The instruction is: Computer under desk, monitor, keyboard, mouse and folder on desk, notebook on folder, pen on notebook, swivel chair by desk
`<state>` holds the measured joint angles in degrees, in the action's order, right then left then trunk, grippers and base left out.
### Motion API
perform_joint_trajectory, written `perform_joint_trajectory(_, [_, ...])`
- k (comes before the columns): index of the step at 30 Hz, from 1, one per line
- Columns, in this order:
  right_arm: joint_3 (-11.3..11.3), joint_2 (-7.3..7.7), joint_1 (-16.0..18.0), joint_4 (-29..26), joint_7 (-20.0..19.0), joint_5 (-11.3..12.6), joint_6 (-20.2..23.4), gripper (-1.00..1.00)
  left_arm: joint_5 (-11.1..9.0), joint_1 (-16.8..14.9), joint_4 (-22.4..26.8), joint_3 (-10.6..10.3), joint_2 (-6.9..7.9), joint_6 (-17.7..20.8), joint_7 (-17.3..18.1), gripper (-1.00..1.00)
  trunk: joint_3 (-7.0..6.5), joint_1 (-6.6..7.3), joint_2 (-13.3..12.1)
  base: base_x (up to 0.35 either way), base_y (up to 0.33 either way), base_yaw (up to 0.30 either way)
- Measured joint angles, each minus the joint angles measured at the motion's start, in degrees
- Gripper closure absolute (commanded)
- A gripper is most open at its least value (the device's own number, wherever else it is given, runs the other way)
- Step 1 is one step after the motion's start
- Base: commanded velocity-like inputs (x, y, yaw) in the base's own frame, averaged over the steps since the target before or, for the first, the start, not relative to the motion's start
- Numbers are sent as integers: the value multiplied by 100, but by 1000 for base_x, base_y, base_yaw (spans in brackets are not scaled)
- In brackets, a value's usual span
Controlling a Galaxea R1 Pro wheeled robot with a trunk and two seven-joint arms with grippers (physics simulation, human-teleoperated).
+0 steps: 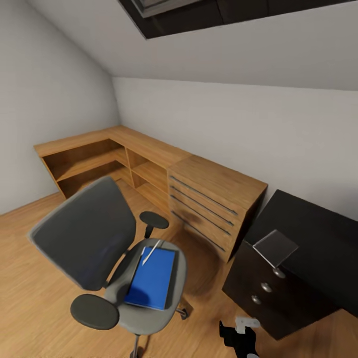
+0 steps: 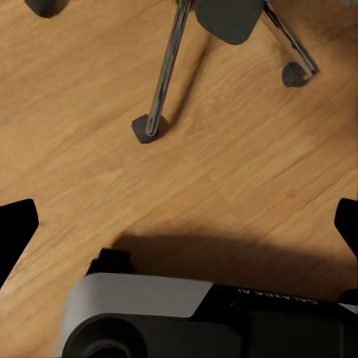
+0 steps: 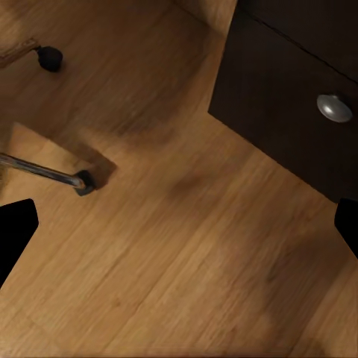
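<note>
Folder (image 1: 151,281) flat on swivel chair (image 1: 99,248) seat, thin, light, stiff; grab its edge. My tools both wide, empty.

Swivel chair (image 1: 94,238): grey upholstery, black armrests, chrome legs. Folder (image 1: 151,279): bright blue, at 5 o'clock of the backrest. Desk (image 1: 318,238): glossy black, silver knobs. Chest (image 1: 214,204) and floor (image 1: 30,298): light wood grain.

Desk (image 1: 318,238) cut by right edge; swivel chair (image 1: 84,233) base cropped.

One swivel chair (image 1: 114,263), one folder (image 1: 151,281), one desk (image 1: 308,238), three knobs (image 1: 267,287)
</note>
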<state>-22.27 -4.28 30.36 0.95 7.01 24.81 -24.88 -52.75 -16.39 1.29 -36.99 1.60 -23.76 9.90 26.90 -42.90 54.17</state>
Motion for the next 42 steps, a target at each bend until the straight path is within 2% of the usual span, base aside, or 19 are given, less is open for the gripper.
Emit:
perform_joint_trajectory(10, [0,6,0,0,-2,2,-1,-100,1,-1,-10,-4,24,18,-25,-100,40,-1,0,106,-172,204])
perform_joint_trajectory(21, [-3,-8,0,0,-2,-30,-5,-100,3,-1,-10,-8,26,37,-40,-100,64,-2,0,4,-10,120])
perform_joint_trajectory(42, [0,-6,0,0,-2,-11,-5,-100,10,-1,-10,-16,15,38,-33,-100,188,-2,0,0,-1,147])
